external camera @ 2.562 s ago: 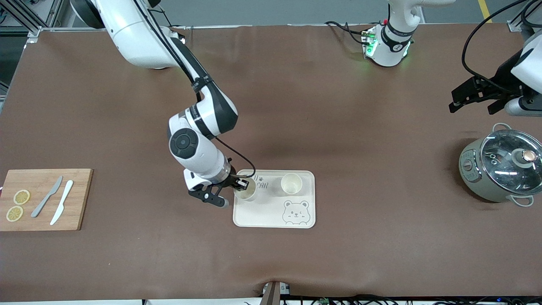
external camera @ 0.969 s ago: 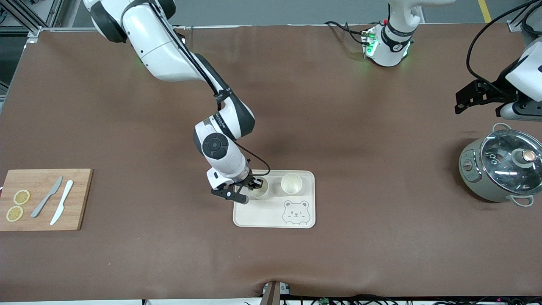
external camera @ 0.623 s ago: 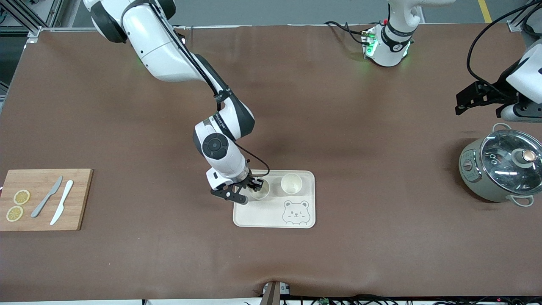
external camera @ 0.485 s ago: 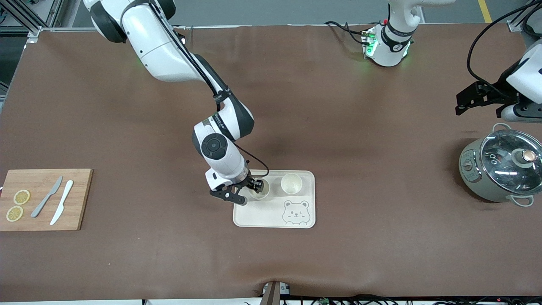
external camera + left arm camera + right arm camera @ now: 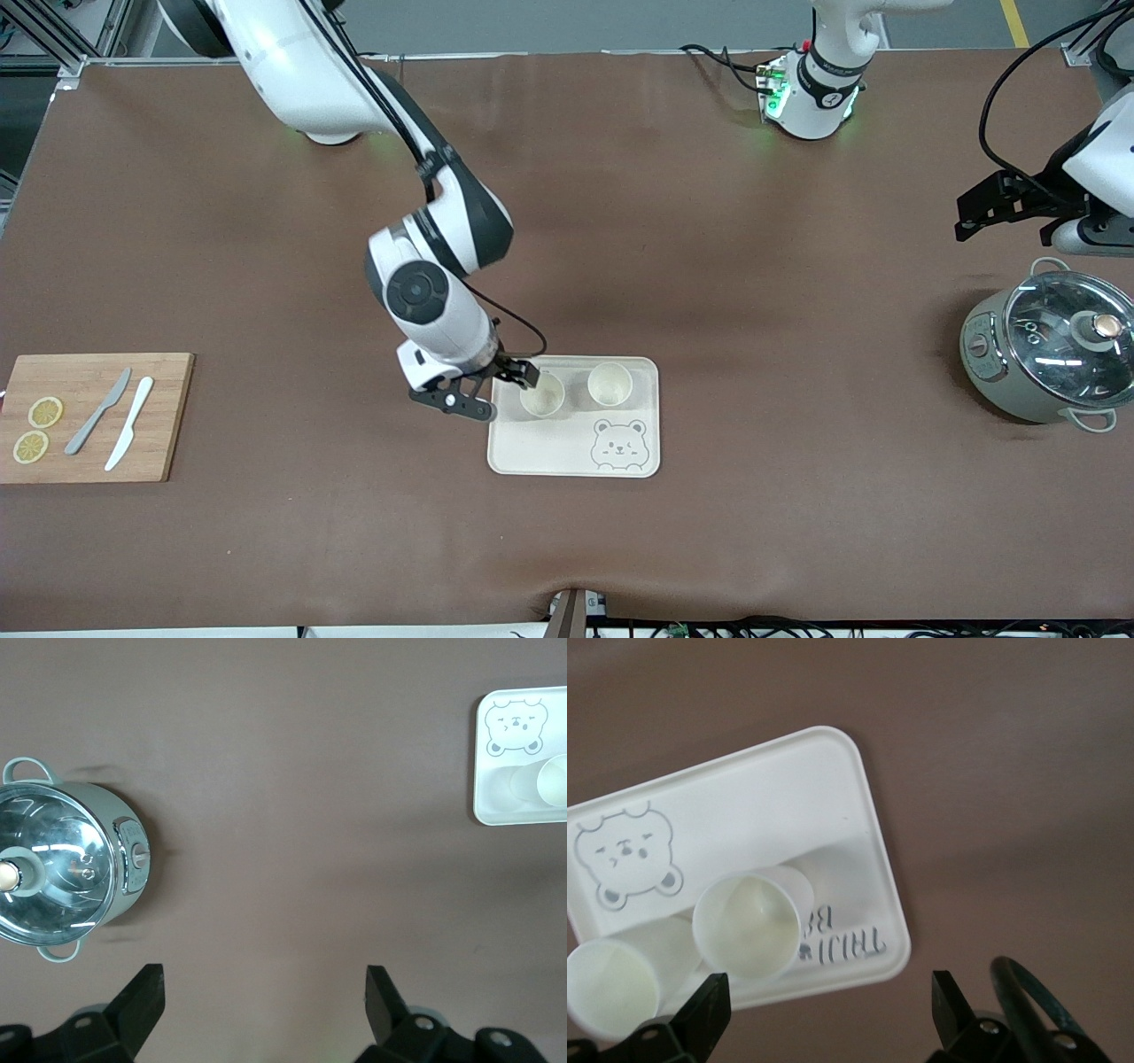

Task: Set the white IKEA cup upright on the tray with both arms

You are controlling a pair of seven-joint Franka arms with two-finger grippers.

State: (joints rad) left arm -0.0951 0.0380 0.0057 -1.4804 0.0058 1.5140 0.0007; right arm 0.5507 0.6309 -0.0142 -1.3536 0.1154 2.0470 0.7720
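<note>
Two white cups (image 5: 542,395) (image 5: 609,384) upright side by side on tray (image 5: 549,452), right gripper (image 5: 490,392) spread wide, empty, over tray's edge, left gripper (image 5: 1005,206) open, empty, parked above table near pot (image 5: 1045,352).

**Lettering on the tray**

The only text that reads is on the tray (image 5: 859,815): grey capitals near one short rim. In the right wrist view they appear upside down, with "TAIJI" plain and the start of a second word, "B", partly covered by a cup (image 5: 744,926). In the front view the same spot on the tray (image 5: 567,452) is hidden by the cup (image 5: 542,395). The pot (image 5: 1045,354) carries a small grey panel whose marks are too small to read.
</note>
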